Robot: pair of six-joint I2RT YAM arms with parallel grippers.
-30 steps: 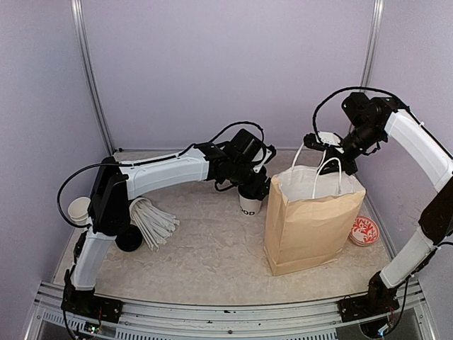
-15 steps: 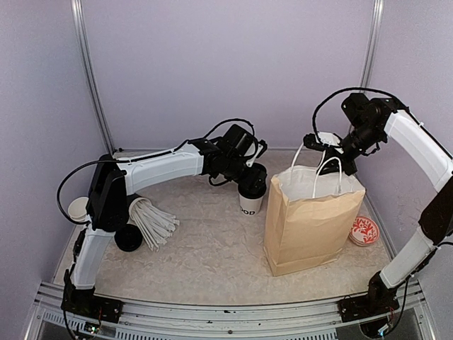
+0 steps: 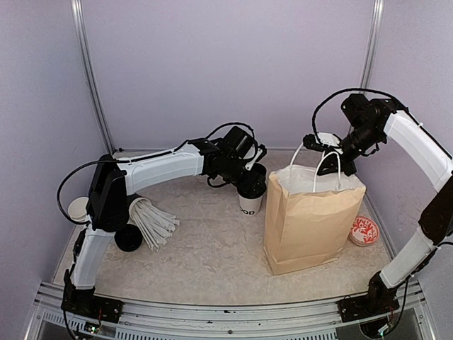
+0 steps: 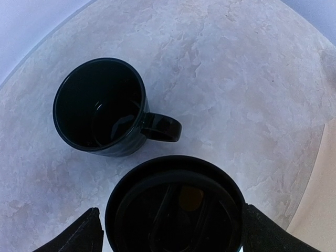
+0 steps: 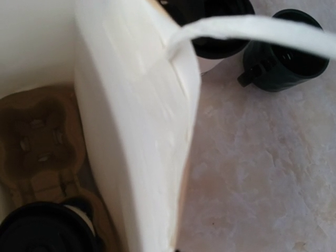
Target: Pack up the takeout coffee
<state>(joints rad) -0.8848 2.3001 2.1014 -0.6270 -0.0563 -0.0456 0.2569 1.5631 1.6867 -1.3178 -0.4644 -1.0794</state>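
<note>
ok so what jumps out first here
The tall brown paper bag at centre right, its rim pinched by the right gripper. Just left of it, the open left gripper straddles a black-lidded takeout cup. Another lidded cup sits in a cardboard carrier inside the bag.

Left tool [image 3: 250, 177] spread wide, right tool [image 3: 313, 144] closed

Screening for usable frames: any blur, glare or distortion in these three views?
Top external: sharp, evenly lit, no glare on the paper bag. Left wrist: wide-angle bowing of the table, mug sharp, the near cup lid dark with little detail. Right wrist: the bag's wall and handle strap close, blurred and washed out.
</note>
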